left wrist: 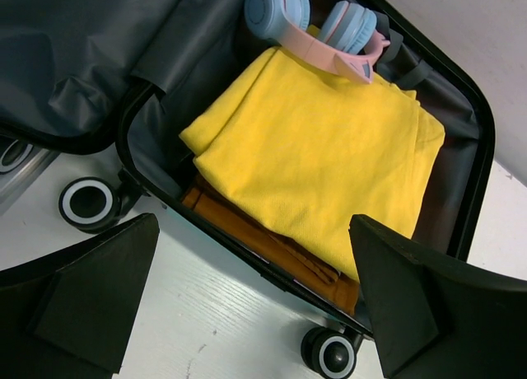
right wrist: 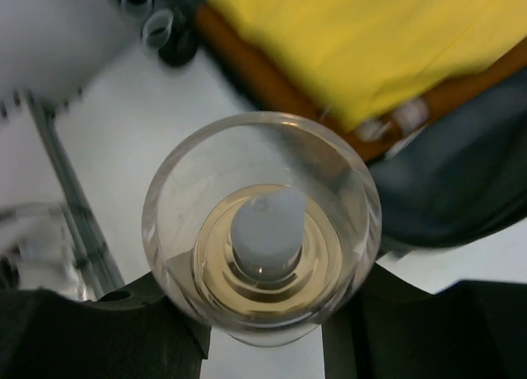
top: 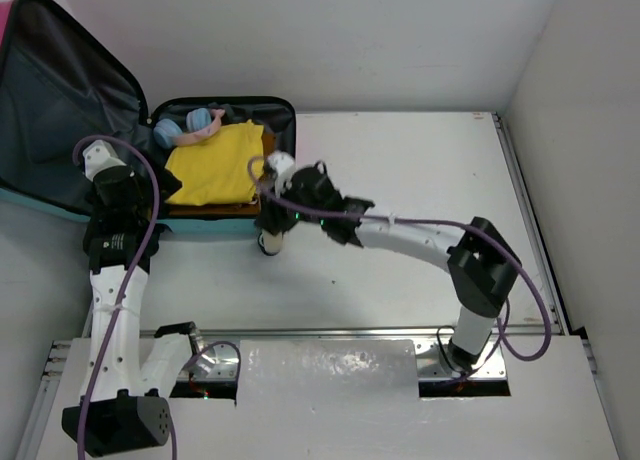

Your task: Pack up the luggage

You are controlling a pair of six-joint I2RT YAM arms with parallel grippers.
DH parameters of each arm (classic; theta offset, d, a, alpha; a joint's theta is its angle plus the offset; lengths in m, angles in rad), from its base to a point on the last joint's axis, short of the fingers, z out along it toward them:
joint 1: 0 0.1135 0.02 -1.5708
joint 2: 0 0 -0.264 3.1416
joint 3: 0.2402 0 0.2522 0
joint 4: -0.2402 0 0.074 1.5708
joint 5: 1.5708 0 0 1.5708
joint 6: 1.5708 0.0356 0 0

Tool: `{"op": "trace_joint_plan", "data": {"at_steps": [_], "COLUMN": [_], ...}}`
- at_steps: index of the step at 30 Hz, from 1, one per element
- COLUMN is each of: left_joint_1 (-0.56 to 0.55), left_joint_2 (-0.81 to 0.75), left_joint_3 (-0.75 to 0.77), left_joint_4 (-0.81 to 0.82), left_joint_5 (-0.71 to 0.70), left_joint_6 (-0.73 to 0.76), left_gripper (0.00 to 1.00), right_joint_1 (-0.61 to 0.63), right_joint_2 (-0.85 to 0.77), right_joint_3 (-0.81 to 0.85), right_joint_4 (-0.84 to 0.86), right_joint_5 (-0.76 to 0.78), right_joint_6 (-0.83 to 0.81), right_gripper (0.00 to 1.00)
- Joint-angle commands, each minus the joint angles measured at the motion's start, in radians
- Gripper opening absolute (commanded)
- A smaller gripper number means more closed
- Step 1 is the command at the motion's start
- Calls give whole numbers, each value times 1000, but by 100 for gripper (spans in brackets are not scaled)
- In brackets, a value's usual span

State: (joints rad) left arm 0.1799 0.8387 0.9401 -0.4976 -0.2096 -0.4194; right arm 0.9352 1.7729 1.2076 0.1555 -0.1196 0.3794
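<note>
The luggage [top: 60, 100] lies open at the far left of the desk [top: 420, 180]. Its lid is thrown back to the left with the dark lining showing, and its base is beside the lid on the right.

Inside the base, a folded yellow garment [top: 215, 165] lies on top of an orange one [left wrist: 263, 239] that peeks out along the near edge. Blue and pink headphones [top: 185, 128] are tucked in at the far end.

My left hand [top: 160, 188] hovers over the near left corner of the base, close to where the lid joins it. Its fingers [left wrist: 90, 297] are spread wide apart and hold nothing. From that wrist I look down into the luggage [left wrist: 486, 132], with the yellow garment [left wrist: 329, 148] between my fingertips and two black wheels [left wrist: 89, 203] just below the rim.

My right hand [top: 272, 208] is at the near right corner of the base, its fingers clamped on a clear container [right wrist: 262, 231] with a white piece at its centre. From that wrist the luggage [right wrist: 445, 189] lies just beyond the container, up and to the right. The yellow garment [right wrist: 370, 41] and its orange edge [right wrist: 247, 62] are close by, with bare desk under my hand.
</note>
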Motion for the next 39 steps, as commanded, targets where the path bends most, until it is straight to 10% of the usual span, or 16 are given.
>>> {"op": "trace_joint_plan", "data": {"at_steps": [1, 12, 19, 20, 21, 23, 39], "left_joint_1": [-2, 1, 6, 4, 6, 6, 9], "left_joint_2": [-24, -18, -13, -10, -9, 2, 393], "left_joint_3": [-4, -3, -1, 0, 2, 14, 783], "left_joint_4": [39, 31, 34, 34, 33, 24, -304], "left_joint_5": [-28, -45, -36, -27, -25, -19, -264], "left_joint_6": [11, 18, 18, 18, 18, 19, -28], "left_gripper": [100, 100, 100, 100, 100, 100, 100], "right_joint_1": [-122, -271, -277, -277, -276, -277, -314], "right_joint_2": [-26, 565, 496, 505, 514, 523, 292], "right_joint_3": [248, 1104, 823, 836, 848, 895, 882], "right_joint_4": [-149, -520, -387, -399, -412, -456, -649], "right_joint_5": [-8, -201, -170, -176, -196, -198, 325], "right_joint_6": [87, 55, 53, 52, 50, 36, -192], "right_gripper": [0, 0, 1, 12, 54, 99, 99]}}
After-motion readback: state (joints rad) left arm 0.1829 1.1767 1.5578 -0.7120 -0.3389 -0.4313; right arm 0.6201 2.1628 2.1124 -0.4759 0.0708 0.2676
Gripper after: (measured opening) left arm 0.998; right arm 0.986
